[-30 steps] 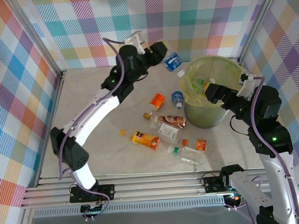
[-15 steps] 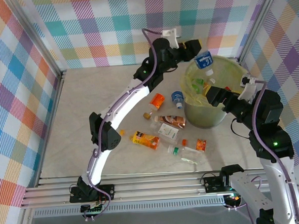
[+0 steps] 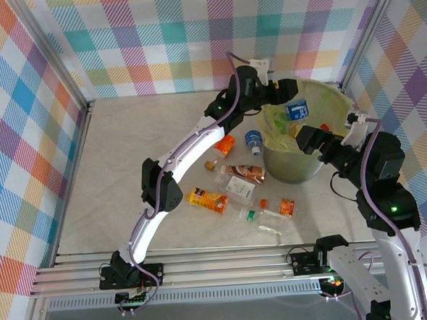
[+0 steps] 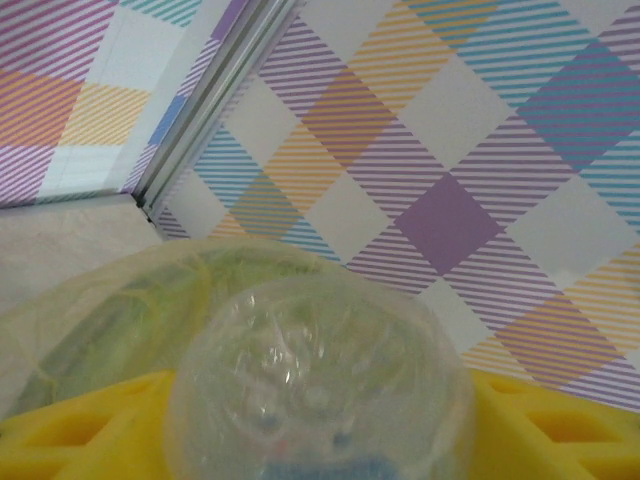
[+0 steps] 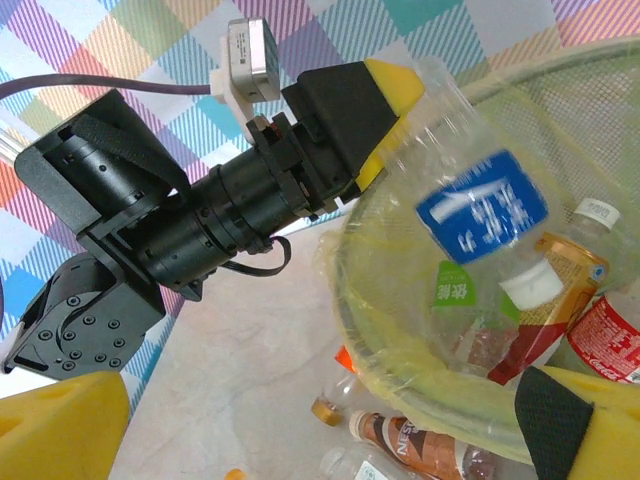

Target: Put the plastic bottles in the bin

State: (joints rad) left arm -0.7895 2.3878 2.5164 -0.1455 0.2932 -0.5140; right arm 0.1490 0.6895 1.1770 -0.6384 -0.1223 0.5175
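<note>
The left end effector (image 3: 285,92) has swung on over the large round grey-green bin (image 3: 340,98). Its clear, blue-labelled plastic bottle (image 3: 296,110) now hangs cap-down inside the rim. I cannot tell whether the pads still pinch it. Best to release above the bin's middle. The right end effector (image 3: 306,136) gapes empty beside the bin.

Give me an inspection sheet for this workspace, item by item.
Surface: pale table, littered at its centre.
Job's things: bin partly filled; blue-labelled bottle tilted over its opening; several bottles lying on the table.
Clutter: small brown round piece.
Grippers: left gripper at the blue-labelled bottle's base, grip unclear; right gripper open, empty.
Cables: purple cable looped behind the left gripper.
Surroundings: plaid walls.
</note>
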